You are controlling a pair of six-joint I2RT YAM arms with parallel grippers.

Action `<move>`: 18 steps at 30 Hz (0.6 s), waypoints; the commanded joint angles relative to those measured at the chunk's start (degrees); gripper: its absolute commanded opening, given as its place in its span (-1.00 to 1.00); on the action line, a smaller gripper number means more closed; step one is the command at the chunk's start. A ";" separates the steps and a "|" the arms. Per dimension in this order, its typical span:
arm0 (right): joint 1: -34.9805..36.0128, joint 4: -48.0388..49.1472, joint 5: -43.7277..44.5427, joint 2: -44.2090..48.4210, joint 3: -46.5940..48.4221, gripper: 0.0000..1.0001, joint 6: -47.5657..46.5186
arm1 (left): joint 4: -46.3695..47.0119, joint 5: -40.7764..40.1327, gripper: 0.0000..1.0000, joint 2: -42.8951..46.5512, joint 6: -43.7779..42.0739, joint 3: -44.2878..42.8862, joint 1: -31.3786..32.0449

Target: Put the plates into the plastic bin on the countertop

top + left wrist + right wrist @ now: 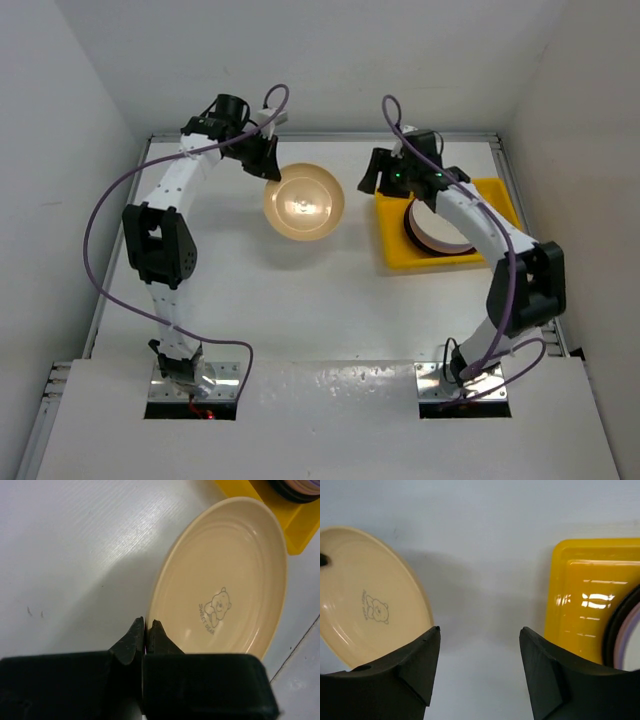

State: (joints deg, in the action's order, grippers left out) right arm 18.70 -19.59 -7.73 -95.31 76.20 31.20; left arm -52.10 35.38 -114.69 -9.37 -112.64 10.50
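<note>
Left end effector (145, 630) was clamped shut on the rim of a tan plate (225, 580), holding it tilted over the worktop (300, 300), probably for carrying rightwards. Right end effector (480, 665) hovered, jaws apart, between it and the yellow bin (570, 605), where stacked plates (440, 228) lay.

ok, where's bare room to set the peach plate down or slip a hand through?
Widest bare countertop: near side, between the peach plate, the yellow bin and the arm bases. Inside the bin, only a strip left of the plate stack is free. Crowded: the plate-to-bin gap, where the open right gripper hangs; left gripper shut at the plate's rim.
</note>
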 commanded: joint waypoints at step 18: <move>3.71 7.20 -11.53 -6.04 0.88 -0.99 3.69 | -0.02 4.53 -1.00 1.14 -0.74 -2.85 2.42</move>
State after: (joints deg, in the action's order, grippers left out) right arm 22.72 -15.05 -19.75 -103.96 76.14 33.63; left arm -52.42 36.53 -114.69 -10.35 -112.77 12.64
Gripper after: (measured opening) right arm 0.105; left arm 0.003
